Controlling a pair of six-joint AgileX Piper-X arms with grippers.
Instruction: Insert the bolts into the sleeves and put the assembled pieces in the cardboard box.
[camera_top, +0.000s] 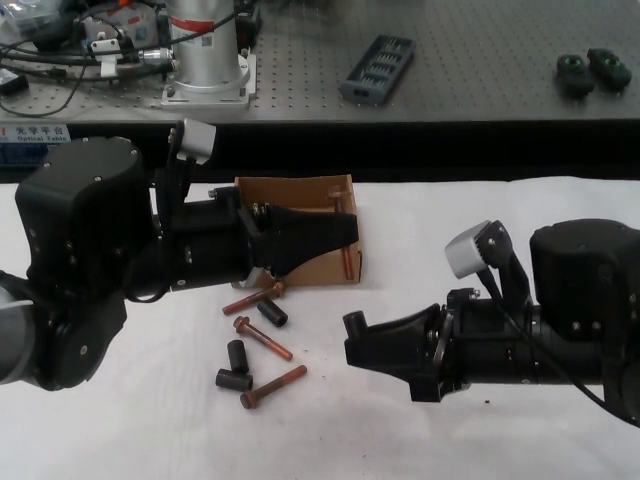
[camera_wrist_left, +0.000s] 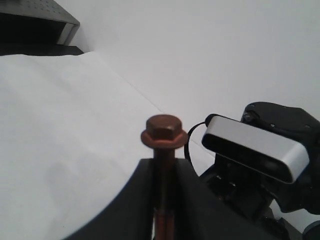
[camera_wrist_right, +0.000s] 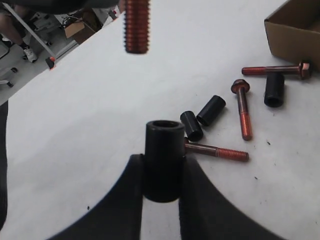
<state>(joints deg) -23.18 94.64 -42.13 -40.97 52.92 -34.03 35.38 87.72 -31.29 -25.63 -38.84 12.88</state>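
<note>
Left claw (camera_top: 345, 232) clamped, held higher; right claw (camera_top: 352, 326) clamped, lower; both pointing inward.

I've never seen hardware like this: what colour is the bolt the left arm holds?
The bolt is a coppery reddish-brown, clearest in the left wrist view.

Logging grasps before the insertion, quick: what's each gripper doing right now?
Left gripper: shut on a bolt.
Right gripper: shut on a sleeve.

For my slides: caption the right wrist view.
Right gripper holds a black sleeve upright near a hanging bolt; spare bolts and sleeves lie on white cloth.
</note>
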